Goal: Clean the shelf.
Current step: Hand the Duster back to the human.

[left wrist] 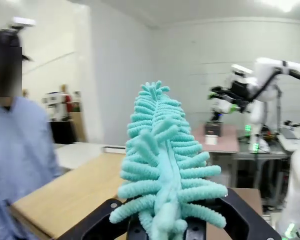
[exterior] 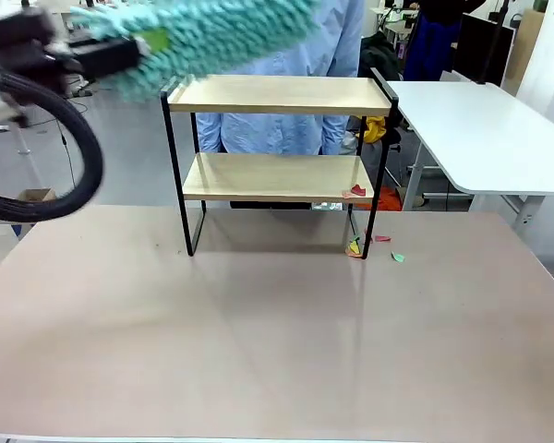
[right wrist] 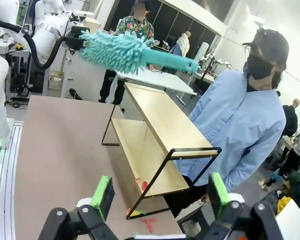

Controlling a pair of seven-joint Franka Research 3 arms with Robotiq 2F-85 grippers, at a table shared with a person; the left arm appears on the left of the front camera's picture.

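The shelf (exterior: 277, 138) stands at the far middle of the brown table, its two wooden boards in a thin black frame. My left gripper (exterior: 111, 55) is shut on a fluffy teal duster (exterior: 212, 32), held in the air just above the left end of the top board (left wrist: 75, 195). In the left wrist view the duster (left wrist: 165, 165) rises from between the gripper (left wrist: 165, 227). My right gripper (right wrist: 160, 195) is open with nothing between its green pads (right wrist: 102, 195), off the shelf's (right wrist: 160, 125) right end, looking along it at the duster (right wrist: 120, 50).
Small paper scraps lie on the lower board's right end (exterior: 356, 191) and on the table by the right foot (exterior: 355, 247). A person in a light blue shirt (exterior: 277, 129) stands right behind the shelf. A white table (exterior: 471, 129) is at the far right.
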